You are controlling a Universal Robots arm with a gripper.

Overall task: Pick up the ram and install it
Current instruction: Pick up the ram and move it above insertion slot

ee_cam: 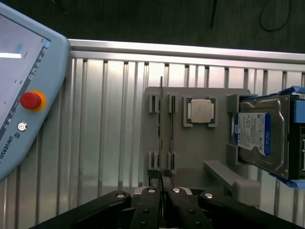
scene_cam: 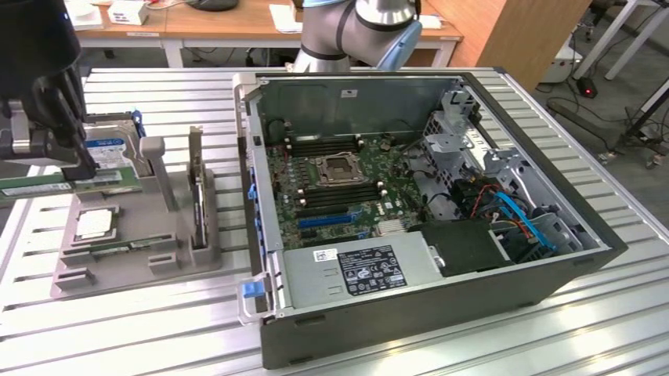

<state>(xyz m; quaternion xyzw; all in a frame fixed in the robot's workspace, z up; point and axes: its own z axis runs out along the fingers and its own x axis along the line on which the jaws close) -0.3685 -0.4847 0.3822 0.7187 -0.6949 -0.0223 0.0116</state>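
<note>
text: "UNIVERS…" | on: teach pendant edge | other labels: unreadable

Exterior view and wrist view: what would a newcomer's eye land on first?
The open computer case, its motherboard exposed, sits in the middle of the exterior view. At that view's left the dark end effector is shut on the ram, held over the grey parts holder that carries a blue-labelled hard drive and a processor.
</note>
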